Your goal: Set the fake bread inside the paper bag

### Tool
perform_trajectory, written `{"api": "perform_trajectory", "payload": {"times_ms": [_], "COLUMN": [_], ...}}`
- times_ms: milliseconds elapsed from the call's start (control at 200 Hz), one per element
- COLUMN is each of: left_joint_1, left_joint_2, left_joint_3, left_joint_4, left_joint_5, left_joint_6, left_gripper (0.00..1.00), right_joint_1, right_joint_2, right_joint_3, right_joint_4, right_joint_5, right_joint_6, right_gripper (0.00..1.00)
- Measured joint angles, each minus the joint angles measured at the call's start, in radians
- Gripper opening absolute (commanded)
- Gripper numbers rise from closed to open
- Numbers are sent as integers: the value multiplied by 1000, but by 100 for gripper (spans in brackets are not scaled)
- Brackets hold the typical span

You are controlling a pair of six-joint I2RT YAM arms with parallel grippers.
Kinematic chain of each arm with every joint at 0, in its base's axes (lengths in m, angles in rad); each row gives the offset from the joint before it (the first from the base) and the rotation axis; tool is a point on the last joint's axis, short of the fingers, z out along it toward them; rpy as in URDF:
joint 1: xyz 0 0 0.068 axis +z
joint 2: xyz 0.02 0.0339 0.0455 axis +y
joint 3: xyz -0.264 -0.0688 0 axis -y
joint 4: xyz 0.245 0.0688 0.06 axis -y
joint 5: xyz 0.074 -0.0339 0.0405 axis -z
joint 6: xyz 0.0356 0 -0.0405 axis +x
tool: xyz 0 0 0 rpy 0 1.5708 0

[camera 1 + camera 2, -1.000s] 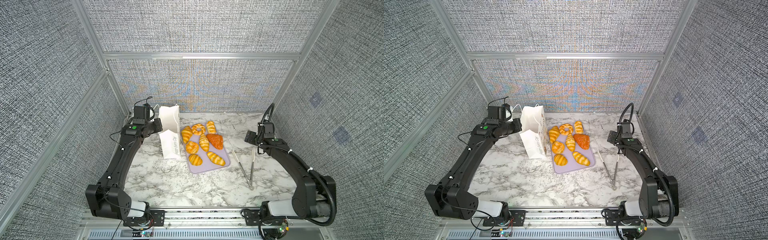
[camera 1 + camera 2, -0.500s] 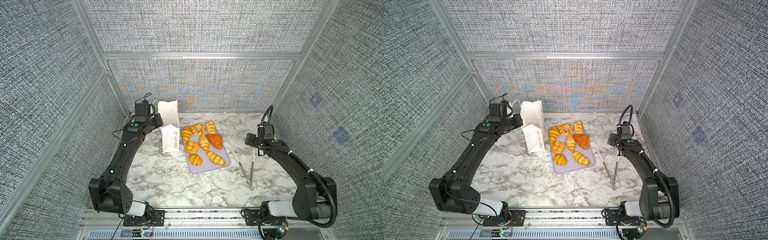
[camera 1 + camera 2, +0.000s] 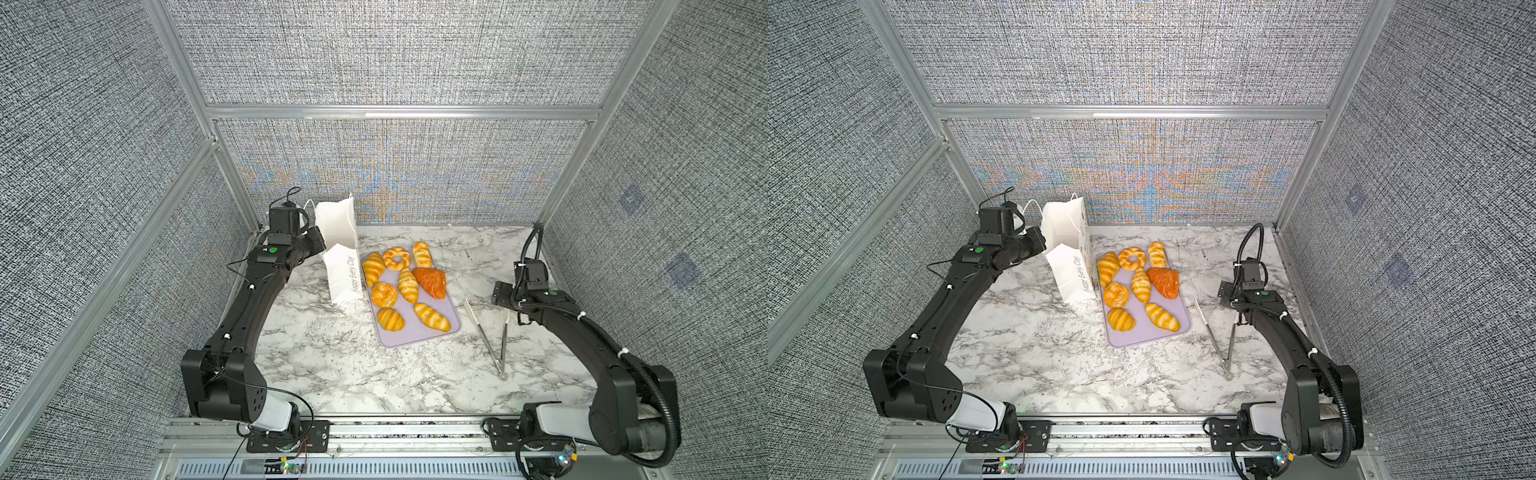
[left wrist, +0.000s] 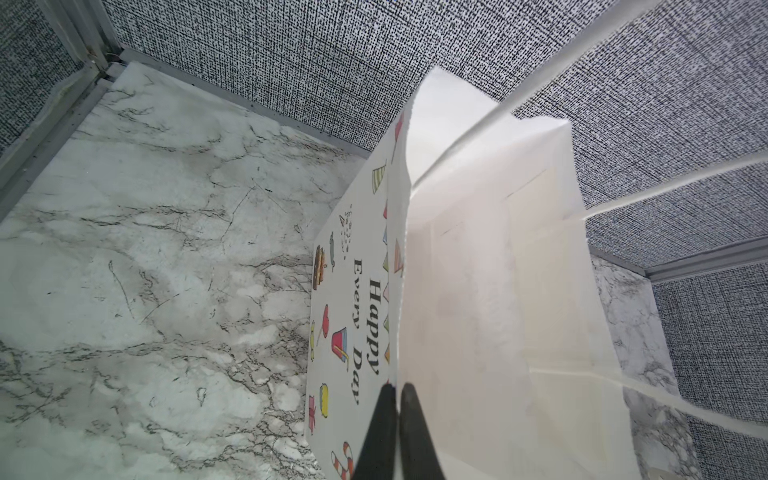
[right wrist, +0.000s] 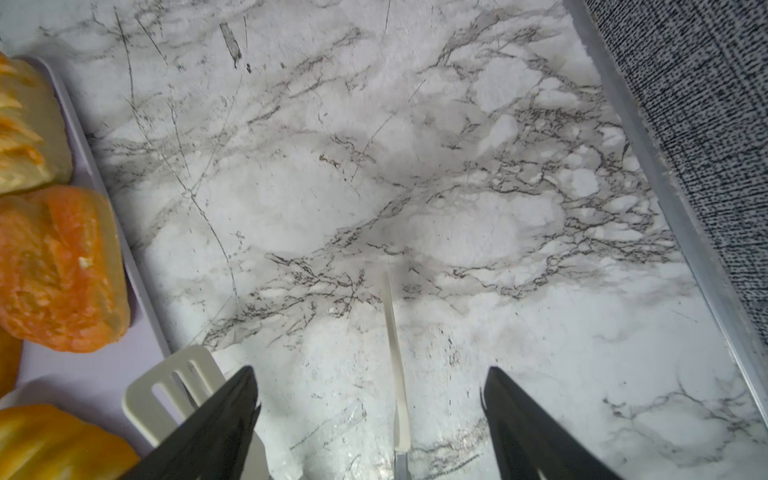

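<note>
The white paper bag (image 3: 341, 232) (image 3: 1065, 232) stands tilted at the back left, its lettered side (image 4: 365, 332) facing the tray. My left gripper (image 4: 398, 388) (image 3: 320, 243) (image 3: 1040, 241) is shut on the bag's rim, one finger outside and one inside. Several pieces of fake bread (image 3: 407, 284) (image 3: 1140, 286) lie on the lavender tray (image 3: 415, 338) (image 3: 1144, 337), among them a darker orange piece (image 5: 58, 266). My right gripper (image 5: 370, 370) (image 3: 500, 295) (image 3: 1223, 295) is open, low over the tongs with one tong arm between its fingers.
Metal tongs (image 3: 494, 336) (image 3: 1219, 336) (image 5: 392, 332) lie spread open on the marble table to the right of the tray, their slotted white tip (image 5: 174, 386) beside the tray's rim. Grey fabric walls with aluminium rails (image 5: 665, 187) close in the back and both sides.
My left gripper has drawn the bag's rim a little toward the back. My right gripper has moved forward and down over the tongs.
</note>
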Motion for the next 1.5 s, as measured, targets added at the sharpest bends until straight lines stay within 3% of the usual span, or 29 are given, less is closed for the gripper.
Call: {"api": "perform_trajectory", "payload": {"times_ms": [315,475,750,1051,1276,1501], "left_joint_1": [3,3,3,2,-19,-52], "left_joint_2": [-27,-53,-136,-261,-360,-434], "left_joint_3": [-23,-40,-98,-174,-234,-286], "left_joint_4": [4,3,34,74,93,129], "left_joint_5": [2,-1,-25,-72,-115,-167], "left_joint_6": [6,13,24,57,65,66], "left_gripper": [53,66,75,99,99,99], "right_joint_1": [14,34,47,47,47,47], "right_joint_2": [-41,-66,-105,-67,-37,-7], "right_joint_3": [-92,-141,-208,-240,-255,-258], "right_joint_4": [-35,-56,-68,-56,-26,-7], "right_joint_5": [-22,-24,-25,-67,-81,-98], "right_joint_6": [71,112,171,193,197,195], "right_gripper": [73,65,53,45,33,12]}}
